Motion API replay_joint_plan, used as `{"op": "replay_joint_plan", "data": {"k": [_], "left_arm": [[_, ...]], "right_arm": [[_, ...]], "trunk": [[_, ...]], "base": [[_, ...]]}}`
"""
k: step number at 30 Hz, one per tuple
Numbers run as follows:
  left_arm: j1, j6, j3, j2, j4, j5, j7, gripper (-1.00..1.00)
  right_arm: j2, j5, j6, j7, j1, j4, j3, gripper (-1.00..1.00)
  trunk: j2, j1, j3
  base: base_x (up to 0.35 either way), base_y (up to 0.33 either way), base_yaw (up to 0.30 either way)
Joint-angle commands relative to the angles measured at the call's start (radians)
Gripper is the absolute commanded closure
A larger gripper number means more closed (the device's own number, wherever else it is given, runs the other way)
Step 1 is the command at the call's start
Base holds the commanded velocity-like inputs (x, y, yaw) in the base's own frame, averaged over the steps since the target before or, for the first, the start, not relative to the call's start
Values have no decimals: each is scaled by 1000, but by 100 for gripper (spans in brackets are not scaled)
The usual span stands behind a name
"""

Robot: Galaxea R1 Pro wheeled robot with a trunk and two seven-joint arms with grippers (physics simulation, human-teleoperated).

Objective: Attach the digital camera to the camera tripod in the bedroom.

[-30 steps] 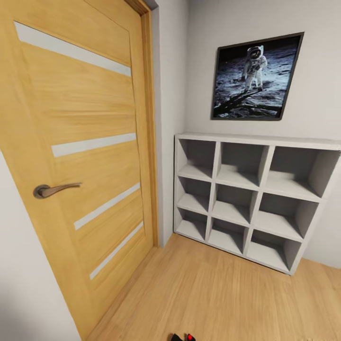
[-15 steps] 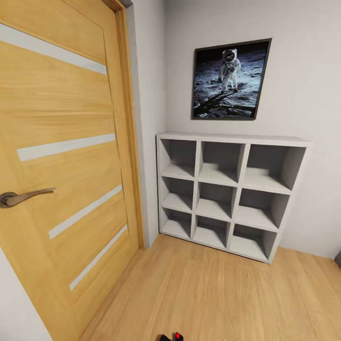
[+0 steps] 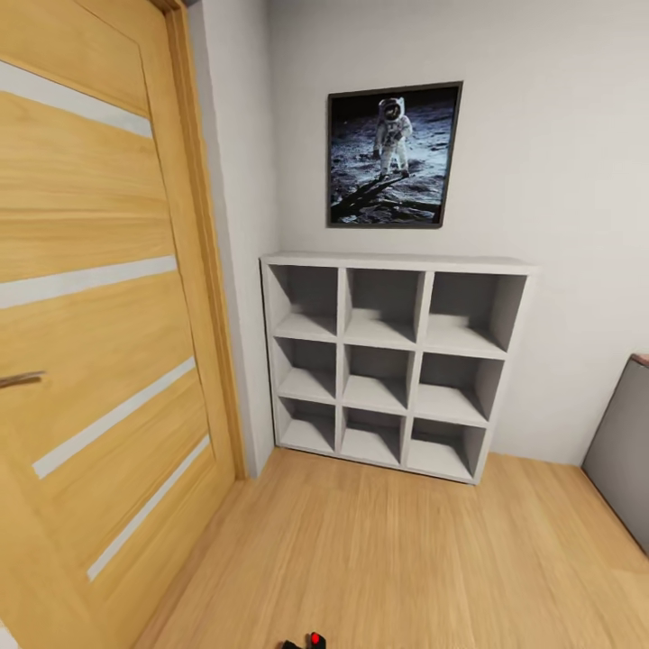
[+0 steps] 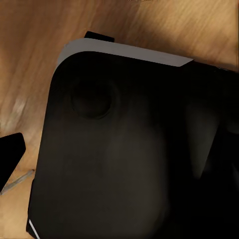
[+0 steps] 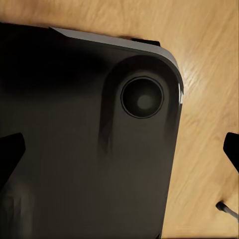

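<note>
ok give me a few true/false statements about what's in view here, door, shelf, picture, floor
1. The grey cube shelf has nine compartments, all bare. True.
2. The astronaut picture hangs above the shelf. True.
3. The wooden door stands to the right of the shelf. False: it is to the left.
4. The camera tripod stands on the wood floor before the shelf. False: the floor there is bare.
5. A small black thing with a red dot shows at the head view's bottom edge. True.
</note>
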Motion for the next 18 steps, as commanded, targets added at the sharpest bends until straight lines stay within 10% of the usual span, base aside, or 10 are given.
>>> {"op": "replay_joint_plan", "data": {"k": [1, 18], "left_arm": [[0, -2, 3, 0, 0, 4, 0, -100], [0, -2, 3, 0, 0, 4, 0, -100]], "right_arm": [[0, 9, -4, -1, -1, 2, -2, -100], [1, 10, -4, -1, -1, 2, -2, -100]], "trunk": [[0, 0, -1], [0, 0, -1]], "base": [[0, 0, -247], [0, 0, -247]]}}
